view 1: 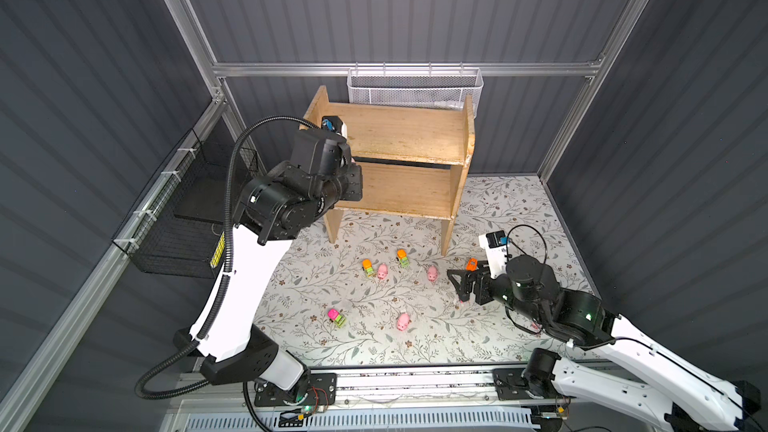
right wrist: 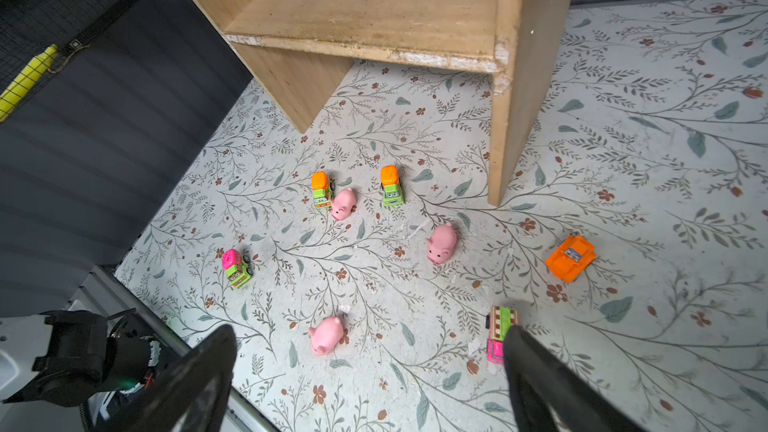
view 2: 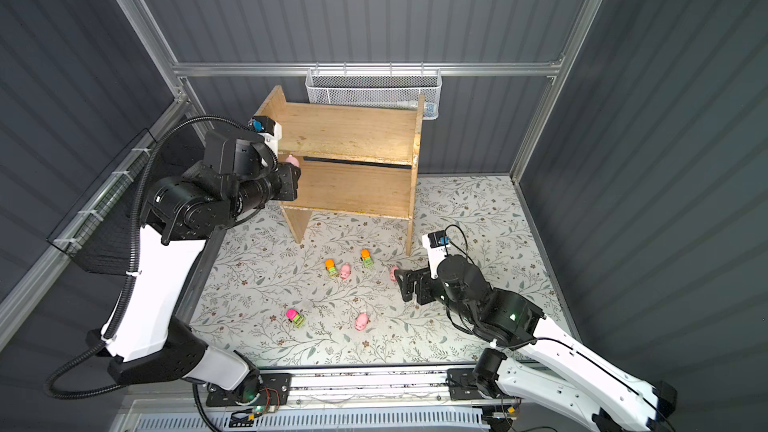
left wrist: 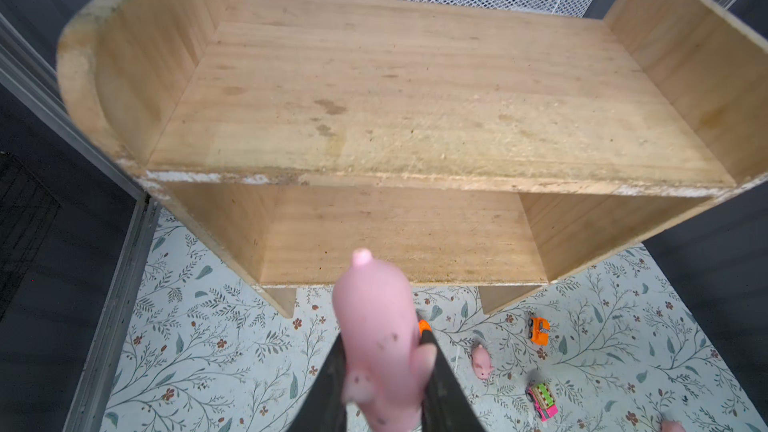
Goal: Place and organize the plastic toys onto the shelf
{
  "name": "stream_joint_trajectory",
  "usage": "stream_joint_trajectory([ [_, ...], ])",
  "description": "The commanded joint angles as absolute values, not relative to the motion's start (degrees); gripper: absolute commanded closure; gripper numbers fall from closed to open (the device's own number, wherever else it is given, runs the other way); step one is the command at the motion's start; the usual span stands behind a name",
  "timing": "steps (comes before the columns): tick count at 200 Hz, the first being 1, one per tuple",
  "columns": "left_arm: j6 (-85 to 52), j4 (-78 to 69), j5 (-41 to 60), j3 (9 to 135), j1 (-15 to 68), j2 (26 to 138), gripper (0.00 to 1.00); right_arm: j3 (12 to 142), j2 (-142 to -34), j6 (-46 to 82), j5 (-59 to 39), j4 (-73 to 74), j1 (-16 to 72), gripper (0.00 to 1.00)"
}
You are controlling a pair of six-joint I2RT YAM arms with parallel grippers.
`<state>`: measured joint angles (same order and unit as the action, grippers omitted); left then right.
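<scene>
So, the wooden shelf (view 1: 403,135) stands at the back of the floral mat (view 1: 374,347). Left gripper (left wrist: 382,351) is clamped on a pink pig (left wrist: 374,317), probably just in front of the lower tier. Right gripper (right wrist: 365,338) hangs spread wide over scattered pigs (right wrist: 441,243) and toy trucks (right wrist: 392,187).

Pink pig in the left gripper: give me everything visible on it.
The small pink plastic-looking pig is smooth and rounded, with dark specks, a nub at its far end and stubby bumps near the grip. The left gripper has its jaws shut on its sides, holding it in the air before the light wooden two-tier shelf, near its left end. Only the jaws touch it.
</scene>
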<state>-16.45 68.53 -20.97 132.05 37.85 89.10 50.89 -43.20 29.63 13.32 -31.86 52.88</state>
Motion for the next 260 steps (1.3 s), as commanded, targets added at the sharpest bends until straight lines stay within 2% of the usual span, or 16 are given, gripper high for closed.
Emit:
stream_joint_trajectory([
  [1,-12.9,73.24,-21.84,139.02,38.14,92.26,0.72,53.17,-43.07,28.34,12.58,-33.03,53.22,0.01],
  [79,-5.12,71.74,-30.77,150.24,37.52,101.4,0.68,54.51,-43.25,27.02,12.83,-33.1,53.35,0.01],
  [164,-0.23,67.14,-18.47,151.39,24.72,104.25,0.63,57.43,-47.57,25.93,13.17,-31.79,53.35,0.01],
  [260,0.88,66.31,-16.03,150.35,21.2,106.31,0.64,58.34,-52.09,26.88,13.33,-29.74,53.35,0.01],
])
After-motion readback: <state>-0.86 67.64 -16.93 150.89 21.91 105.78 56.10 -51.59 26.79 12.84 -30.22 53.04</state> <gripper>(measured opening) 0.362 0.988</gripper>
